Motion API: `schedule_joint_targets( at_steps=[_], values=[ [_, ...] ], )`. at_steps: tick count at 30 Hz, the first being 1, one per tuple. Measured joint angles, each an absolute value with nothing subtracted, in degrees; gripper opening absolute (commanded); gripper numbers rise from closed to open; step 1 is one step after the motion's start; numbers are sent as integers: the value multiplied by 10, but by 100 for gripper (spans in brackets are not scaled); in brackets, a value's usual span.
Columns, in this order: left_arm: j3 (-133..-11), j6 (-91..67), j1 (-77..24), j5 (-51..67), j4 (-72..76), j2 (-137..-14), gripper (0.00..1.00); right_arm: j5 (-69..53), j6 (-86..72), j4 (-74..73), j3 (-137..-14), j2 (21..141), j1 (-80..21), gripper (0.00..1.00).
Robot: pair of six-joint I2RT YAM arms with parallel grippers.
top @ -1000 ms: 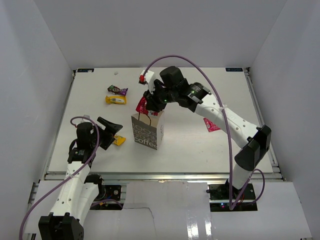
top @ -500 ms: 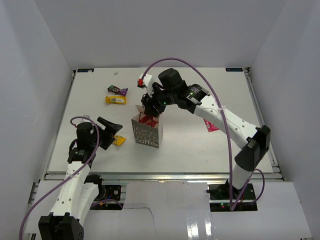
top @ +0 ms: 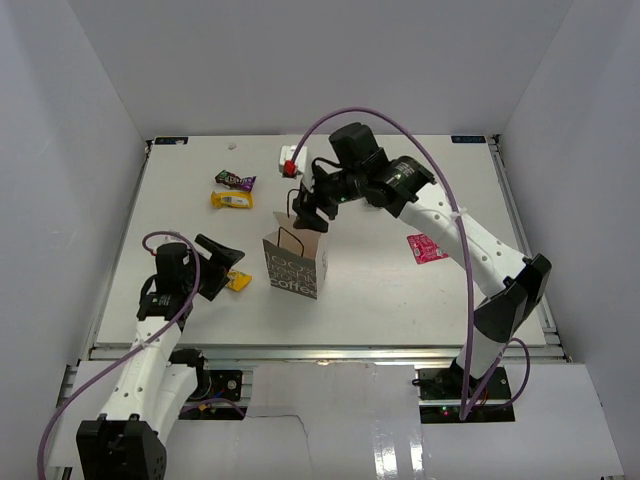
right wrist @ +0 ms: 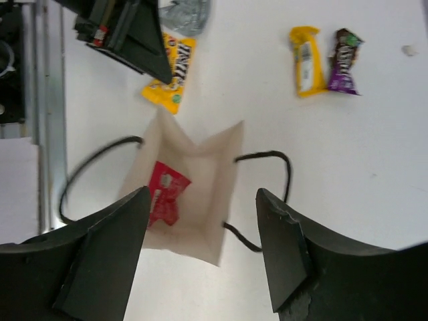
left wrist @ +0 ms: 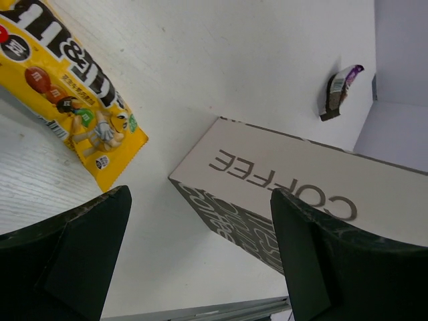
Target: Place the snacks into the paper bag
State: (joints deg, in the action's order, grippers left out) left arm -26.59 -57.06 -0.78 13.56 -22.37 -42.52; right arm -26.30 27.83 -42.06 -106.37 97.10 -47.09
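From above, the paper bag (top: 296, 262) is seen upright on the table (top: 400, 290), with the right gripper (top: 310, 212) held spread above its mouth. In the left wrist view, the left gripper (left wrist: 200, 197) is shown spread wide near a yellow packet (left wrist: 73, 100). In the right wrist view, a red packet (right wrist: 164, 194) is seen inside the bag.

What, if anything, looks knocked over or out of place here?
Nothing stands out. The paper bag stands upright with one red snack inside; the other snacks lie loose on the table.
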Motion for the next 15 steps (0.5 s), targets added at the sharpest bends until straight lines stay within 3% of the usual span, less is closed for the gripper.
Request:
schedule_joint_targets(
  at_steps=[7, 15],
  values=[
    [-302, -569, -8, 70, -241, -554, 95, -277, 330, -420, -1076, 960, -344, 71],
    [-380, -566, -9, -12, -269, -701, 95, -295, 334, -421, -967, 914, -226, 71]
  ],
)
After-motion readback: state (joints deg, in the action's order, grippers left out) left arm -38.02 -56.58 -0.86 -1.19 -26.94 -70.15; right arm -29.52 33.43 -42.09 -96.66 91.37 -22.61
